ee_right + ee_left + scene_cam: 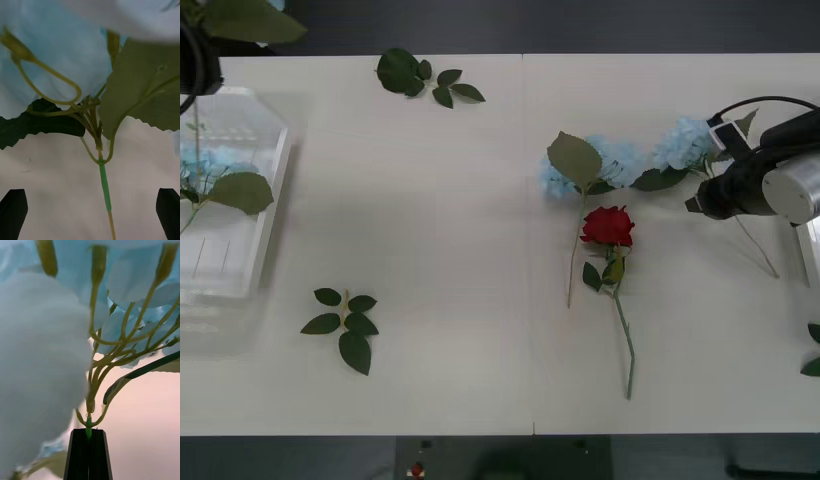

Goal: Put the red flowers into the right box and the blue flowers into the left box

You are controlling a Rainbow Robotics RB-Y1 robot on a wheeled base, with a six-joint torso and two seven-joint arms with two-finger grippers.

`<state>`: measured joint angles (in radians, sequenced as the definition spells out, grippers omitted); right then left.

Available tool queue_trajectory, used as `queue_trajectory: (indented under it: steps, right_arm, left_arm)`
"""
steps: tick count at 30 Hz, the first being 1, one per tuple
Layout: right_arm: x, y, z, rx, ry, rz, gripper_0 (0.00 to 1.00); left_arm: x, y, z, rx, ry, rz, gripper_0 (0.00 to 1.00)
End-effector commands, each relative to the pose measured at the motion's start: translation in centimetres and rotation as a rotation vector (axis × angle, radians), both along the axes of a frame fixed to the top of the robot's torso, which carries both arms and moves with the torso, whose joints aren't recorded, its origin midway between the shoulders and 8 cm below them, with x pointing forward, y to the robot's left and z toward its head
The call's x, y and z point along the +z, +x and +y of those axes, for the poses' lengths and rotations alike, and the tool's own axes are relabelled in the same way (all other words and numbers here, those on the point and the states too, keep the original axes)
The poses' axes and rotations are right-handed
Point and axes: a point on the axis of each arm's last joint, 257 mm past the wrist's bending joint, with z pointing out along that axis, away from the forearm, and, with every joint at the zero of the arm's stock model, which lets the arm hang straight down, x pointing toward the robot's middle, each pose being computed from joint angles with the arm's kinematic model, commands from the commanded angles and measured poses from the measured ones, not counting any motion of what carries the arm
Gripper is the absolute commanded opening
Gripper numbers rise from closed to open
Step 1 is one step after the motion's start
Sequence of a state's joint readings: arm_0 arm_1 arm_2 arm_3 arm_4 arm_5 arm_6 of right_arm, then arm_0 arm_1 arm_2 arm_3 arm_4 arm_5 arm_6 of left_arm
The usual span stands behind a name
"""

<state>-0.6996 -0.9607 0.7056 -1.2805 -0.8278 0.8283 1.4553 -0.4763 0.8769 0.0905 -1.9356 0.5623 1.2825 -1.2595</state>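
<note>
My left pincer is clenched on a fluffy pale-blue flower's thin stem over the translucent white tray at frame left. My right pincer hangs released around another blue cluster's stem at the white desk's right; a deep red rose lies mid-desk.

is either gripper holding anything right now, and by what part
The left gripper is shut on a blue flower, pinching its stem just below the bloom. The right gripper is open around another blue flower's stem, holding nothing.

Quick count on the desk: one red rose, two blue flowers out loose, at least one more blue flower in the left box, at least three bare leaf sprigs.
</note>
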Motion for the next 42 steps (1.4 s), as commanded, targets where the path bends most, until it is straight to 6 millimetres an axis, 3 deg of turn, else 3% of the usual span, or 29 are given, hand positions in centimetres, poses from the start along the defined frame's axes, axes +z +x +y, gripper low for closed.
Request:
queue_trajectory:
  steps: [1, 2, 4, 9, 11, 12, 14, 15, 16, 18, 19, 20, 26, 31, 34, 36, 37, 42]
  right_arm:
    - [0.8, 1.3, 0.6, 0.035, -0.017, -0.039, 1.0]
    - [0.3, 1.4, 0.6, 0.039, -0.018, -0.04, 1.0]
    - [0.1, 1.6, 0.7, 0.039, -0.015, -0.043, 1.0]
    - [-0.4, 1.8, 0.6, 0.041, -0.018, -0.043, 1.0]
    - [-0.6, 1.9, 0.6, 0.044, -0.02, -0.042, 0.92]
    - [-0.7, 1.8, 0.6, 0.046, -0.023, -0.041, 0.8]
    - [-0.8, 1.8, 0.6, 0.047, -0.025, -0.039, 0.6]
    - [-0.7, 1.9, 0.6, 0.052, -0.03, -0.041, 0.36]
    - [-0.7, 1.9, 0.6, 0.053, -0.032, -0.041, 0.23]
    - [-0.8, 1.8, 0.5, 0.055, -0.033, -0.039, 0.11]
    - [-0.8, 1.8, 0.5, 0.057, -0.035, -0.039, 0.11]
    - [-0.8, 1.8, 0.5, 0.058, -0.036, -0.039, 0.0]
    - [-0.6, 1.8, 0.9, 0.061, -0.015, -0.035, 0.0]
    - [1.0, 2.1, 1.4, 0.036, 0.072, -0.034, 0.0]
    - [4.2, 2.0, 2.7, 0.064, 0.186, -0.013, 0.0]
    - [5.4, 1.6, 3.3, 0.087, 0.238, 0.001, 0.0]
    - [6.9, 1.3, 4.2, 0.125, 0.285, 0.006, 0.0]
    - [11.1, -0.1, 8.5, 0.275, 0.481, 0.001, 0.0]
  left_arm:
    - [1.5, -2.0, 6.7, 0.074, 0.179, -0.002, 0.0]
    - [0.9, -3.1, 9.5, 0.117, 0.234, 0.02, 0.0]
    - [-0.1, -4.5, 12.4, 0.16, 0.268, 0.053, 0.0]
    - [-3.5, -7.1, 17.3, 0.247, 0.271, 0.135, 0.0]
    - [-5.3, -8.2, 18.8, 0.276, 0.256, 0.171, 0.0]
    - [-6.6, -8.9, 19.5, 0.29, 0.238, 0.196, 0.0]
    - [-7.8, -9.5, 20.2, 0.302, 0.211, 0.222, 0.0]
    - [-8.9, -9.8, 20.6, 0.308, 0.181, 0.247, 0.0]
    - [-9.7, -10.0, 20.8, 0.314, 0.16, 0.264, 0.0]
    - [-10.7, -10.3, 21.4, 0.325, 0.131, 0.288, 0.0]
    - [-11.7, -10.6, 21.7, 0.329, 0.102, 0.308, 0.0]
    - [-12.6, -10.8, 21.7, 0.33, 0.079, 0.328, 0.0]
    - [-16.9, -10.3, 22.2, 0.321, 0.021, 0.356, 0.0]
    - [-17.7, -9.7, 21.6, 0.302, -0.023, 0.352, 0.0]
    - [-17.9, -9.6, 21.1, 0.286, -0.038, 0.356, 0.2]
    - [-18.0, -9.5, 20.5, 0.271, -0.059, 0.358, 0.41]
    - [-18.2, -9.5, 20.0, 0.257, -0.075, 0.363, 0.56]
    - [-18.3, -9.7, 18.5, 0.215, -0.123, 0.384, 0.84]
